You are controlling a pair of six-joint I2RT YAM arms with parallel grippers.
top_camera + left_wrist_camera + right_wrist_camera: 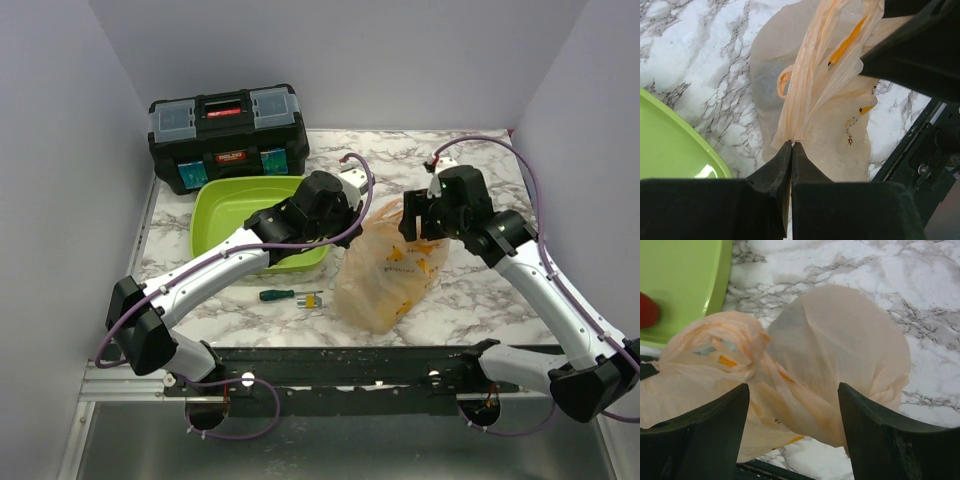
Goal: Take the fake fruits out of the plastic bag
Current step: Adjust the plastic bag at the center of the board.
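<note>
The peach-orange plastic bag [390,270] hangs crumpled over the marble table between my arms. My left gripper [362,212] is shut on a thin edge of the bag [830,115] and pulls it taut; the fingertips [785,150] pinch the plastic. My right gripper [420,228] is open at the bag's far right side. In the right wrist view the gripper [792,400] has the bag's bunched folds [840,350] in the gap between its fingers. A red fake fruit shows in the lime-green tray; the bag's inside is hidden.
A lime-green tray [215,210] sits left of the bag, partly under my left arm, with a red object [647,310] in it. A black toolbox [228,135] stands at the back left. A green-handled screwdriver [290,296] lies near the front rail.
</note>
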